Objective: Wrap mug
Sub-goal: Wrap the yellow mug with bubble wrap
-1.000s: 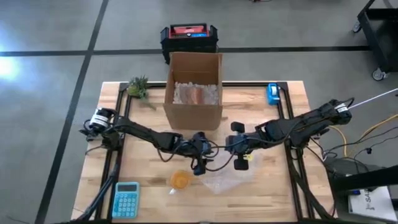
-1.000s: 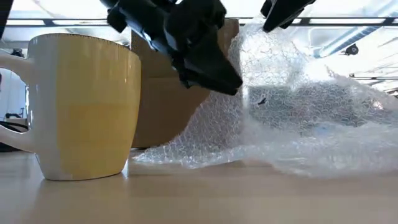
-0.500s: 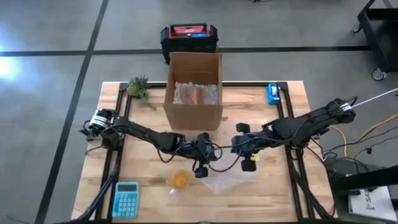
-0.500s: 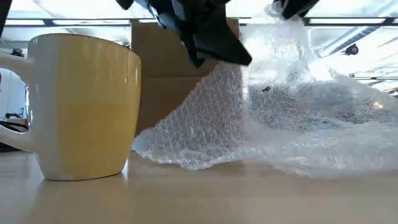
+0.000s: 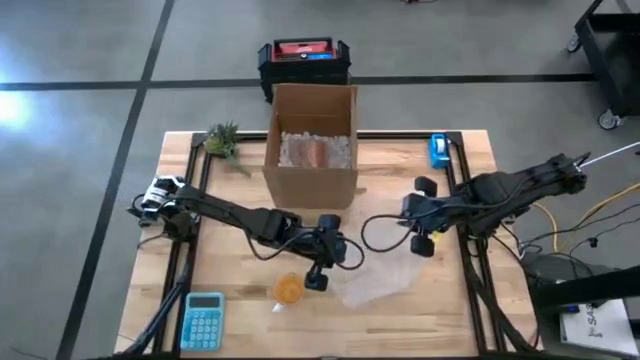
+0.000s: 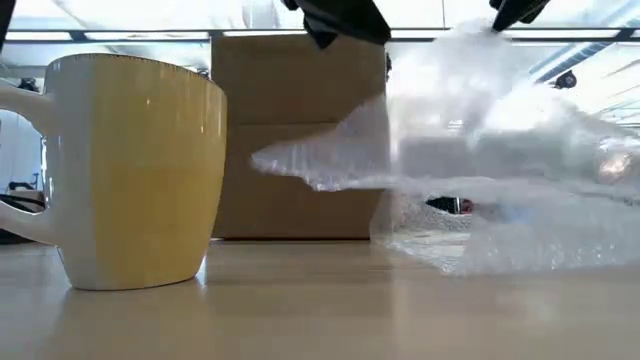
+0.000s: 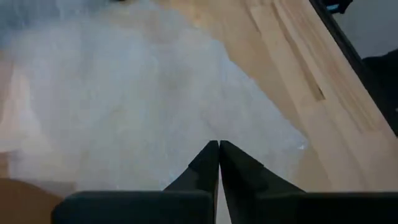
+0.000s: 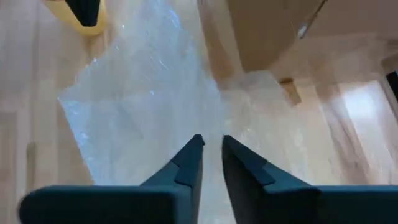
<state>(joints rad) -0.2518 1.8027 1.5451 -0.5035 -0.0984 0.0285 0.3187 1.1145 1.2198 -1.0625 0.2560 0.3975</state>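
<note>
Stretching bubble wrap (image 5: 375,285) between both arms, high view: left gripper (image 5: 318,272) near mug (image 5: 289,290), right gripper (image 5: 424,240) beside sheet's far right corner.
Low view: sheet lifted off table (image 6: 320,310), mug upright at left, bare.
Left wrist: fingers (image 7: 208,163) pinched closed on wrap.
Right wrist: fingers (image 8: 186,158) slightly parted, sheet edge between; grip uncertain.
Wrapping not begun.

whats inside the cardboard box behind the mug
Looking down into the open cardboard box, it holds pale bubble wrap with a pinkish-brown patch showing. Whatever lies beneath that padding is covered, and the low view shows only the box's closed front wall.
</note>
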